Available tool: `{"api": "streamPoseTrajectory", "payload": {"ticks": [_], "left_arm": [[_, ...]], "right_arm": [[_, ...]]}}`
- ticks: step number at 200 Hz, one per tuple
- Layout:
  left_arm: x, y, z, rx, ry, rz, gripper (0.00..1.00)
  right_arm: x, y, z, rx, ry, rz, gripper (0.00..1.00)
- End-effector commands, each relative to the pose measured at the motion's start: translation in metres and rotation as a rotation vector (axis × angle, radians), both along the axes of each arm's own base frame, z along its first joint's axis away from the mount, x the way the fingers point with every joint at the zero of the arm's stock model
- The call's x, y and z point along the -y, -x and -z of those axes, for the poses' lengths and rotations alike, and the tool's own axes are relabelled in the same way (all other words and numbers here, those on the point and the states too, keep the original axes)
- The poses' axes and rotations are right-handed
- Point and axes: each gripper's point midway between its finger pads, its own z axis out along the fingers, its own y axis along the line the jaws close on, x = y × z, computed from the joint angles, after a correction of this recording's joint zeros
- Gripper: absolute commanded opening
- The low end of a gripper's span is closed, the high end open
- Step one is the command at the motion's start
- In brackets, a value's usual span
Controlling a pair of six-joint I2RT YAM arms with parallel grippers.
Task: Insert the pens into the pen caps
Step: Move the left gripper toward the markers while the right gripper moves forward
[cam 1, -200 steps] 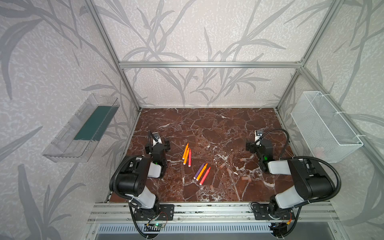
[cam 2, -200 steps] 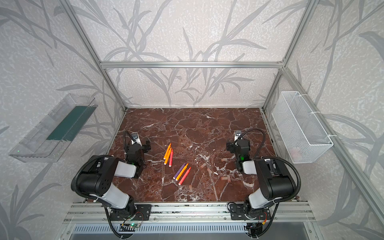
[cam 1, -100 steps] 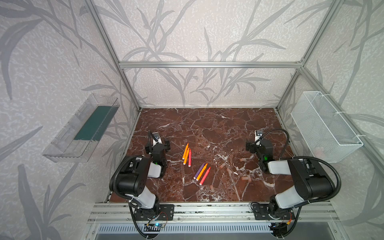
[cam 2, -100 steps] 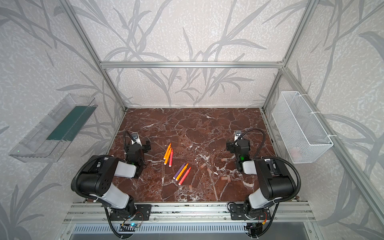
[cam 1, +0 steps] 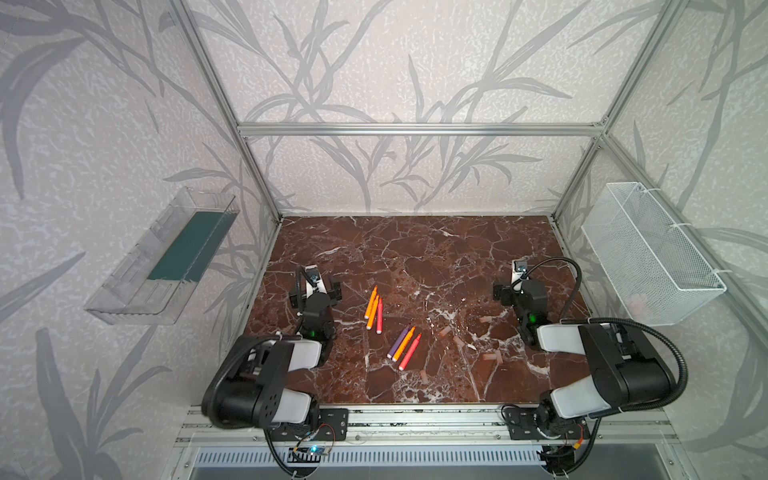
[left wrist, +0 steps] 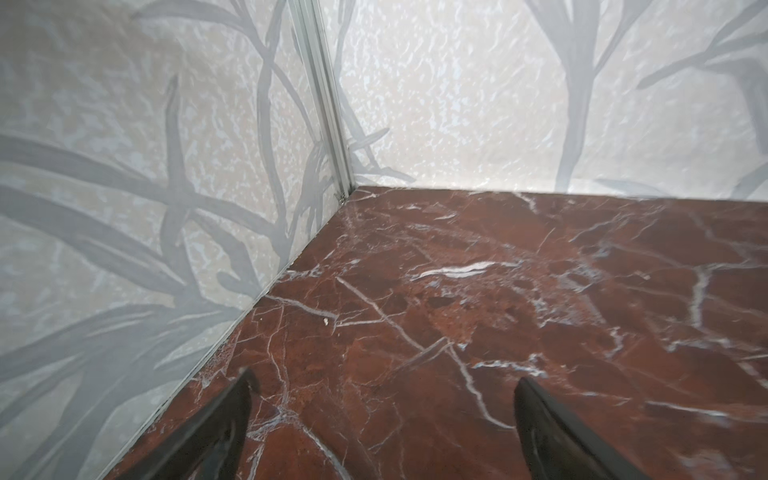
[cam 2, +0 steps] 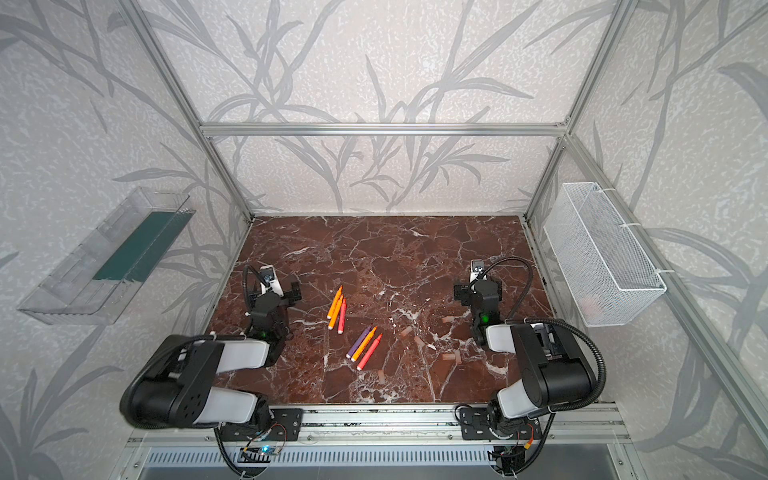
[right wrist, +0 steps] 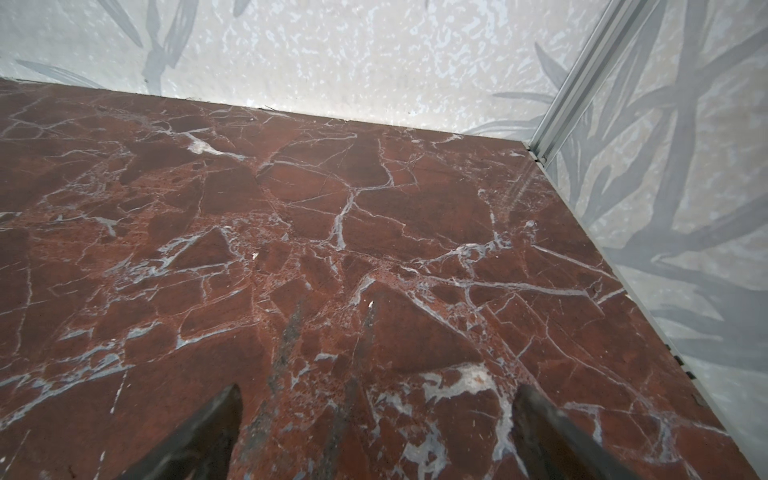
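Pens [cam 1: 373, 311] lie between left fingers [left wrist: 212, 432] and right fingers [right wrist: 203, 440], both spread wide, empty.

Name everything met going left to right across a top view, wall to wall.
In a top view: clear wall tray → left gripper → far trio of pens → near trio of pens → pen caps → right gripper → white wire basket.

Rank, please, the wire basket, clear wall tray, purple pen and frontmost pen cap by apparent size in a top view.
wire basket and clear wall tray: look alike
purple pen
frontmost pen cap
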Motion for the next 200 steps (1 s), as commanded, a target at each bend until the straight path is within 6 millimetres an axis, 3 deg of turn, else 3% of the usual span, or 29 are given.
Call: {"api": "streamPoseTrajectory", "payload": {"ticks": [1, 18, 38, 62, 83, 93, 121, 152, 173, 184, 200], "left_arm": [[0.008, 0.006, -0.023, -0.058, 0.073, 0.038, 0.99], [0.019, 0.012, -0.044, -0.042, 0.182, 0.100, 0.99], [0.030, 0.027, -0.051, -0.098, 0.358, 0.145, 0.99], [0.050, 0.033, -0.058, -0.054, 0.434, 0.271, 0.99], [0.066, 0.040, -0.064, -0.036, 0.490, 0.376, 0.99], [0.078, 0.044, -0.068, -0.061, 0.502, 0.447, 0.99], [0.083, 0.055, -0.059, -0.152, 0.617, 0.430, 0.99], [0.082, 0.071, -0.048, -0.113, 0.657, 0.443, 0.99], [0.079, 0.079, -0.034, -0.183, 0.650, 0.409, 0.99], [0.093, 0.081, -0.033, -0.224, 0.650, 0.491, 0.94], [0.119, 0.087, -0.031, -0.284, 0.674, 0.627, 0.80]], "right_arm": [[0.000, -0.001, -0.019, 0.082, 0.018, 0.011, 0.99], [0.002, 0.009, -0.043, 0.020, 0.126, 0.115, 0.99], [-0.002, 0.017, -0.069, -0.041, 0.059, 0.114, 0.99], [0.000, 0.037, -0.092, -0.082, -0.163, 0.194, 0.99], [-0.008, 0.063, -0.096, -0.132, -0.339, 0.192, 0.99], [-0.017, 0.070, -0.099, -0.113, -0.404, 0.133, 0.99], [-0.054, 0.086, -0.119, -0.058, -0.531, -0.124, 0.99], [-0.075, 0.102, -0.112, -0.119, -0.603, -0.233, 0.99], [-0.084, 0.110, -0.099, -0.148, -0.616, -0.284, 0.99], [-0.081, 0.112, -0.090, -0.169, -0.603, -0.263, 1.00], [-0.077, 0.111, -0.075, -0.203, -0.599, -0.229, 0.92]]}}
